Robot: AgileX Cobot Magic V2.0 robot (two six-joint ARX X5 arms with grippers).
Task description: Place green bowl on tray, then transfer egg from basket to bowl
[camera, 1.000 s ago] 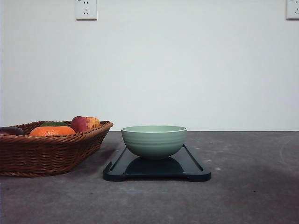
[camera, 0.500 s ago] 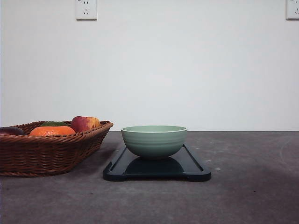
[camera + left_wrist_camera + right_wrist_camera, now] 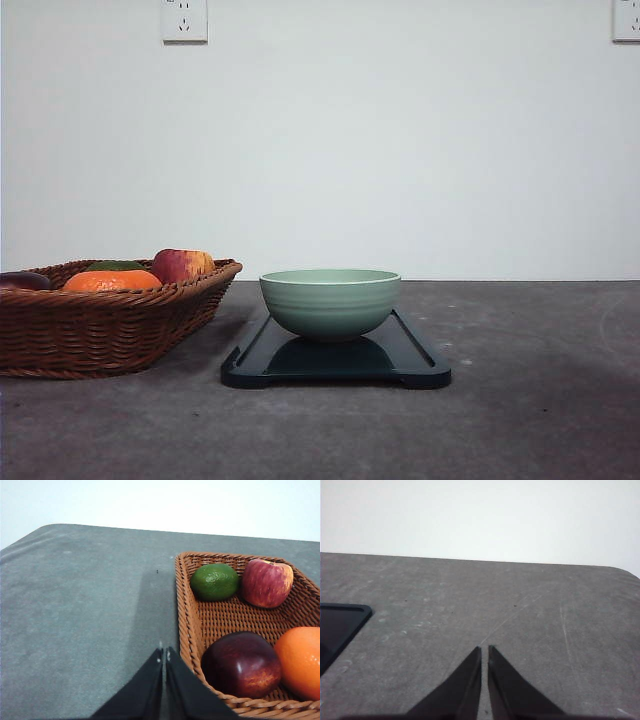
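The pale green bowl [image 3: 330, 302] stands upright on the dark tray [image 3: 415, 355] in the middle of the table. To its left lies the brown wicker basket [image 3: 95, 330], also seen close in the left wrist view as the basket [image 3: 200, 625]. The egg is not visible; what is inside the bowl is hidden by its wall. My left gripper [image 3: 164, 654] is shut and empty, hovering just outside the basket's near rim. My right gripper [image 3: 484, 650] is shut and empty over bare table, with a corner of the tray [image 3: 342, 622] off to one side.
The basket holds a lime [image 3: 215, 581], a red apple [image 3: 267, 582], a dark red apple [image 3: 242, 663] and an orange [image 3: 300, 661]. The grey table [image 3: 540, 420] backs onto a white wall with two sockets [image 3: 184, 20].
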